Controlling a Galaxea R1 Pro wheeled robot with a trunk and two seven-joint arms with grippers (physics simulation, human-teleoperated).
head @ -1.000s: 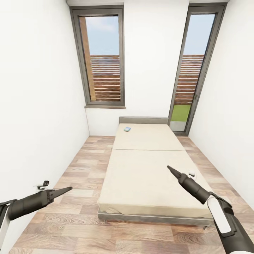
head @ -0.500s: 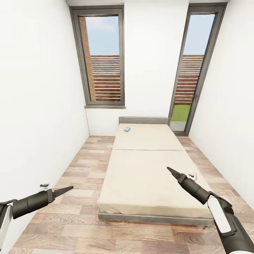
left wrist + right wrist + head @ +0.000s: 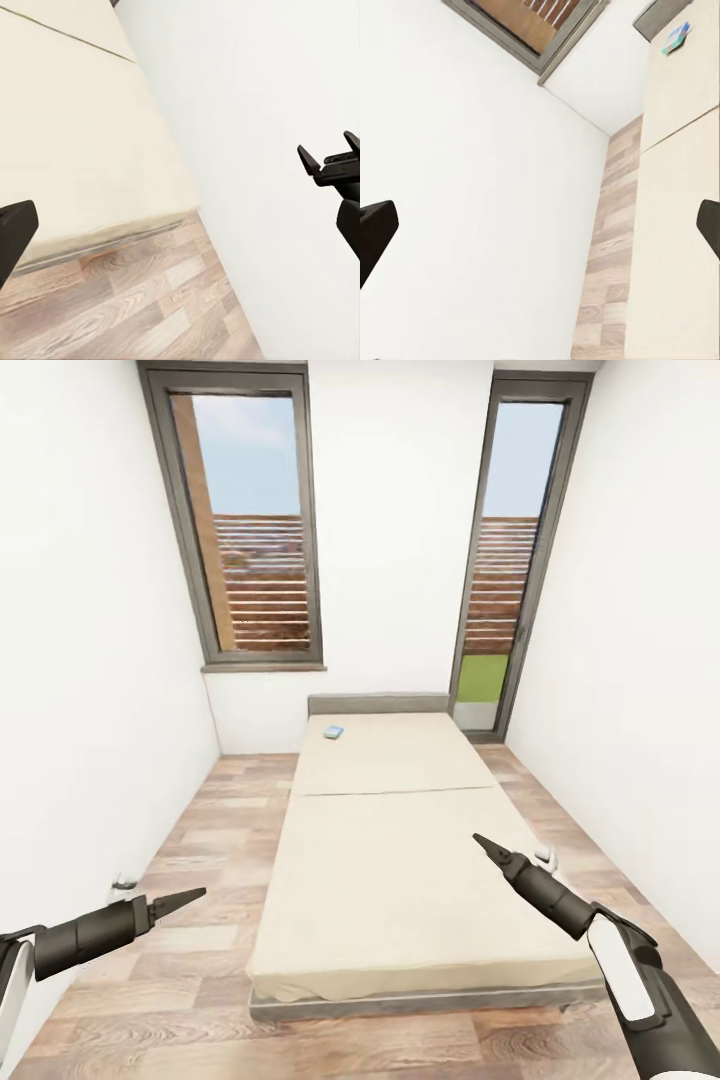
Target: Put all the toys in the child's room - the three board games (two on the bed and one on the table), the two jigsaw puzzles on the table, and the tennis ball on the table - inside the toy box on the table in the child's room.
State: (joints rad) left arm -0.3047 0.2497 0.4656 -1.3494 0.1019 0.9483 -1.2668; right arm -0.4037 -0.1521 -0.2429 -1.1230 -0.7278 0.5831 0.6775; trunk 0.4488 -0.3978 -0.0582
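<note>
Head view: blue board game (image 3: 333,732) near the headboard, far beyond both empty, spread jaws.

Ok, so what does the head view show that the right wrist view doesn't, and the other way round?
Head view: both arms held out, with the left gripper and right gripper, plus the tall glazed door with grass outside. Right wrist view: its own fingertips close up, spread wide apart. Shared: the beige bed, the small blue board game by the grey headboard, the wood floor and the window.
</note>
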